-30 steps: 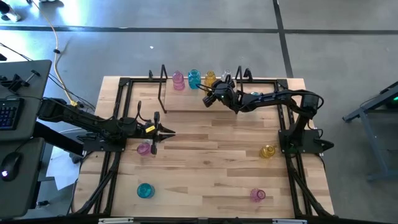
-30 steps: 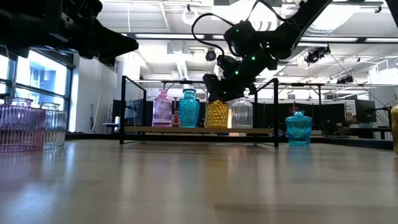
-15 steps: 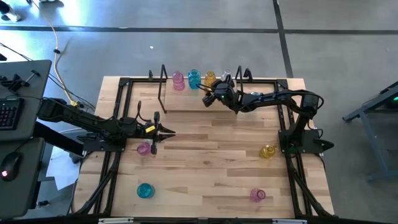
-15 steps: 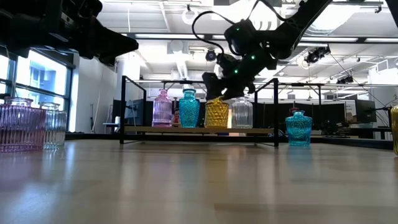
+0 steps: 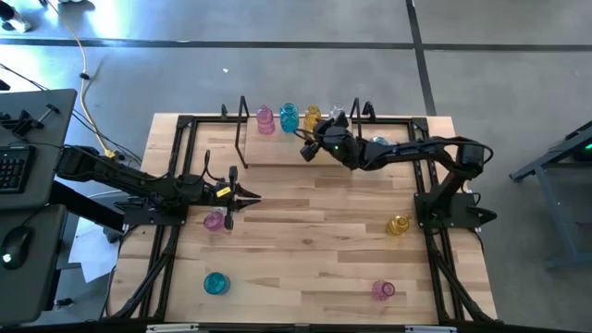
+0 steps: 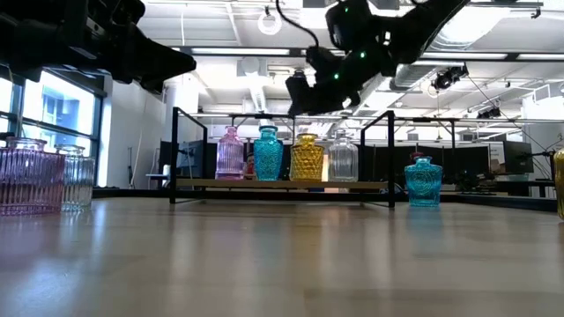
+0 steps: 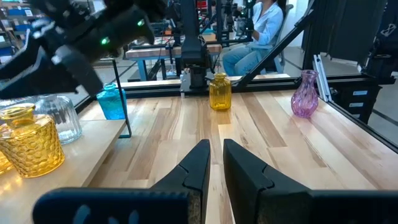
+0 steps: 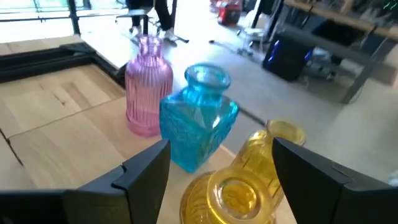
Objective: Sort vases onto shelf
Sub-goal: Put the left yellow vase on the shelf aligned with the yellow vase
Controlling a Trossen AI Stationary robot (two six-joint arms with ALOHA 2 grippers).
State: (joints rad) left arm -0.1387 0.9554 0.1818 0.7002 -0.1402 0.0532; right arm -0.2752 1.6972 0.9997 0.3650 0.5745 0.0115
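meanwhile, the right gripper (image 5: 308,146) hangs with jaws spread above the yellow vase (image 6: 307,158) upright on the shelf (image 6: 282,183), while the left gripper (image 5: 248,197), jaws pressed together, waits beside a pink vase (image 5: 215,220).

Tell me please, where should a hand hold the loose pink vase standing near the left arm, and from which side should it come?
Probably at the narrow neck, coming down from above. The pink vase stands upright on the table with a round, wider belly, so the neck seems the easiest part for two fingers to span. The left hand is close beside it; a clear glass one stands right beside the vase.
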